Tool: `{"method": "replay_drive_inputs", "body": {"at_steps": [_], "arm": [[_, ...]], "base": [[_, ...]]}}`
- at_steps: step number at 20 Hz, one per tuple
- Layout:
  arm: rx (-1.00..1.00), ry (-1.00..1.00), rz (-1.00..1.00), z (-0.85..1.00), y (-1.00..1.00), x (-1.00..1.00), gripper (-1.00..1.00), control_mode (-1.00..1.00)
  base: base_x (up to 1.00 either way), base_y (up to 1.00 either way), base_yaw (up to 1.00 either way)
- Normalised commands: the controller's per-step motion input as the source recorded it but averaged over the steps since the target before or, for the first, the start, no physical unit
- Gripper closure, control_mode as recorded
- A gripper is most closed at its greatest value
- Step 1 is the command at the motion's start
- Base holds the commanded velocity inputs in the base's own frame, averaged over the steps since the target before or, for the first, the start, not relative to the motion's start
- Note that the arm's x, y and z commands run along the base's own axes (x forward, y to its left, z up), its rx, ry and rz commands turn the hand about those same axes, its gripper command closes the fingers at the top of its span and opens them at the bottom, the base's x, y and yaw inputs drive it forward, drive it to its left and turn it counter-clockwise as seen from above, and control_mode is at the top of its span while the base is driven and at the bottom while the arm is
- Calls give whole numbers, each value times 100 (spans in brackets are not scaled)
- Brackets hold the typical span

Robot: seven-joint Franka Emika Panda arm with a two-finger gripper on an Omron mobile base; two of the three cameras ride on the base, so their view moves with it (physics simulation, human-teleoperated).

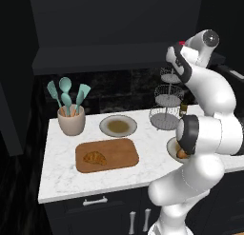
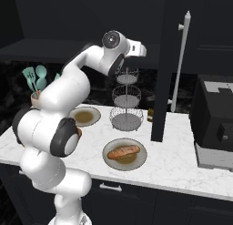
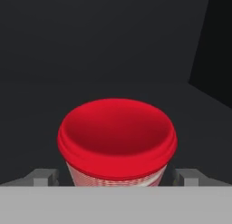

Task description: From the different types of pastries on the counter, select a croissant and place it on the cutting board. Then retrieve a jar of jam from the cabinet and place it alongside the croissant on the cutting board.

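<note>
Up in the dark cabinet [image 3: 113,46], the jar of jam [image 3: 117,139] is seen dead ahead of the gripper [image 3: 117,177], centred between wide-open fingers, nothing gripped yet. Croissant [image 1: 95,158] already set on the cutting board [image 1: 119,153], far below left.

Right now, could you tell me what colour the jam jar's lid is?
Bright red; the jar of jam shows best in the hand view.

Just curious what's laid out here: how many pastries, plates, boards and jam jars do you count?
Pastries: 2, croissant and baguette
Plates: 2, one behind the board, one under the baguette
Cutting board: 1
Jam jar: 1
Total: 6
</note>
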Motion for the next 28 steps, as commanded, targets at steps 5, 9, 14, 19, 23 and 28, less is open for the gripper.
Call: {"method": "replay_drive_inputs", "body": {"at_steps": [5,9,14,19,23,28], "arm": [[0,0,0,0,0,32,-100,-100],[0,0,0,0,0,12,-100,-100],[0,0,0,0,4,1,100,-100],[0,0,0,0,0,0,100,-100],[0,-7,0,24,0,-28,100,-100],[0,-15,0,54,0,-48,100,-100]], "base": [[0,0,0],[0,0,0],[0,0,0],[0,0,0],[0,0,0],[0,0,0]]}}
